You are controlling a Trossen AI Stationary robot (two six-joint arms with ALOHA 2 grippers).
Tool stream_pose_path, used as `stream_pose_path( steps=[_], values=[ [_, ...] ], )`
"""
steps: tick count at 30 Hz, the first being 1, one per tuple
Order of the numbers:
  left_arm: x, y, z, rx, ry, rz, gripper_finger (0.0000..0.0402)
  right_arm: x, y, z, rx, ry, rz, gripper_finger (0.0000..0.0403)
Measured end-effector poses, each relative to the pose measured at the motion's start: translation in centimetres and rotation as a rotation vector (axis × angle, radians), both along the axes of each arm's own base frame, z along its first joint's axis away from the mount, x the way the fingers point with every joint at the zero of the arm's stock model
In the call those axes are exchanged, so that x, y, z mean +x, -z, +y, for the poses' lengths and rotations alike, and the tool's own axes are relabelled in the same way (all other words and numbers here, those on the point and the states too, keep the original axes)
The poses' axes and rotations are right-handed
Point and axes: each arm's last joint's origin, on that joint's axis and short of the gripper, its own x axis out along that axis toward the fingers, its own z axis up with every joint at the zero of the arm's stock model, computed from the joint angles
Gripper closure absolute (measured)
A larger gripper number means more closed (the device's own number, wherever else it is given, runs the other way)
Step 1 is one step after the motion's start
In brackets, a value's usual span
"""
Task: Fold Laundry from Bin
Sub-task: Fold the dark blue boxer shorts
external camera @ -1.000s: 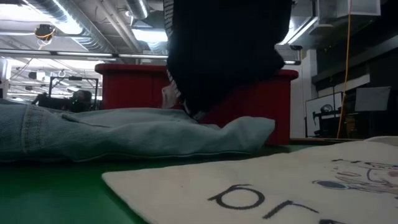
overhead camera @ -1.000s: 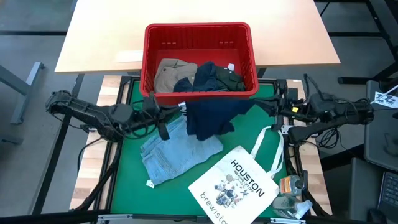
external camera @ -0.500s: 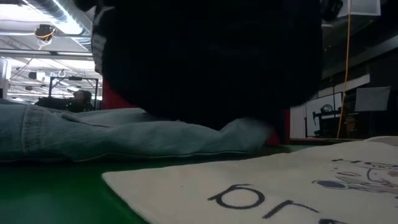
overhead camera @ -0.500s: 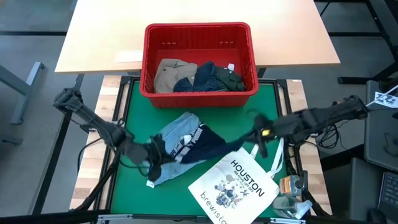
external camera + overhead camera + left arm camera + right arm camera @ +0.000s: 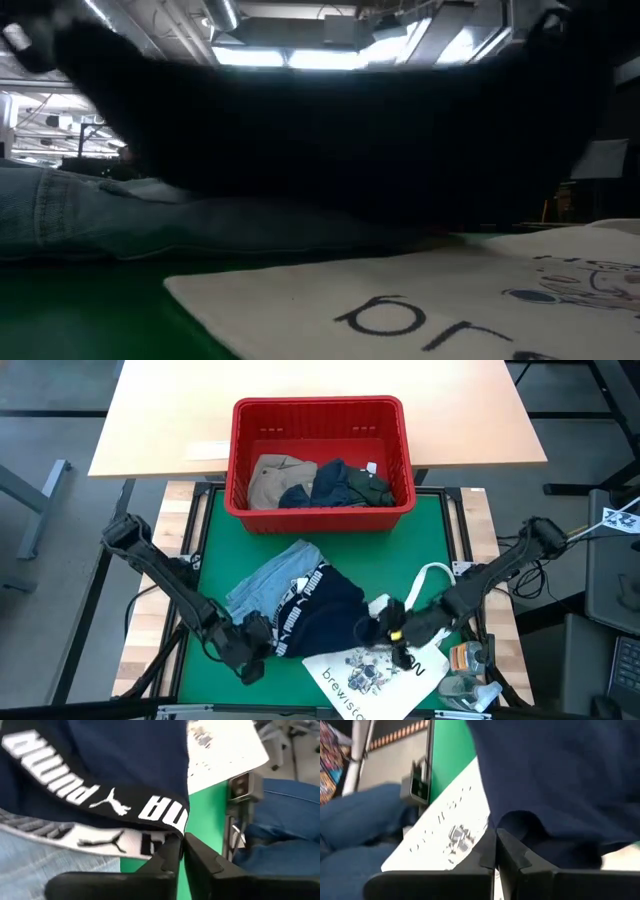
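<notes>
The left end effector [image 5: 262,648] sat low over the near part of the table, its fingers [image 5: 167,855] pinched together on the white-and-black printed waistband of the navy garment [image 5: 325,612]. The right end effector [image 5: 383,628] was clenched on the opposite edge of the same garment, its fingers [image 5: 492,851] closed on a fold of dark blue cloth. Between the two, the navy garment was stretched across the green mat [image 5: 215,555], overlapping the light blue denim garment [image 5: 268,578] on one side and the upper edge of the white tote bag [image 5: 375,672] on the other. In the low view the dark cloth filled most of the frame above the denim and the printed bag. Farther back, the red bin [image 5: 320,415] stood straddling the far edge of the mat and the pale wooden table [image 5: 160,420], well apart from both end effectors. Inside it lay a khaki-tan garment [image 5: 275,478] beside a dark green garment [image 5: 350,482].
</notes>
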Motion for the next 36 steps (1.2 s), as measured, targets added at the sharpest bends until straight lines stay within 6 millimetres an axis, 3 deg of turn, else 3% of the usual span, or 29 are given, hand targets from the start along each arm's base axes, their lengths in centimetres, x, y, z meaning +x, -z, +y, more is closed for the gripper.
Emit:
stream_pose_path(
  steps=[5,10,16,23,30,36],
  values=[
    [0.6,2.0,-0.5,-0.043,-0.044,0.09,0.0315,0.6,3.0,2.1,-0.001,-0.05,0.099,0.0398],
    [1.1,2.4,-0.2,-0.087,-0.051,0.129,0.0273,0.9,5.0,3.0,-0.011,-0.089,0.162,0.0398],
    [2.5,1.7,0.1,-0.16,-0.107,0.024,0.0273,1.0,5.8,3.2,-0.002,-0.109,0.202,0.0398],
    [3.9,1.6,2.2,-0.134,-0.277,-0.042,0.0274,1.0,5.8,3.2,-0.003,-0.109,0.203,0.0398],
    [4.4,2.2,4.6,-0.168,-0.435,0.059,0.0274,1.0,5.8,3.2,-0.003,-0.109,0.203,0.0398],
    [3.8,2.9,5.2,-0.191,-0.481,0.19,0.0274,1.0,5.8,3.2,-0.003,-0.109,0.203,0.0397]
  ],
)
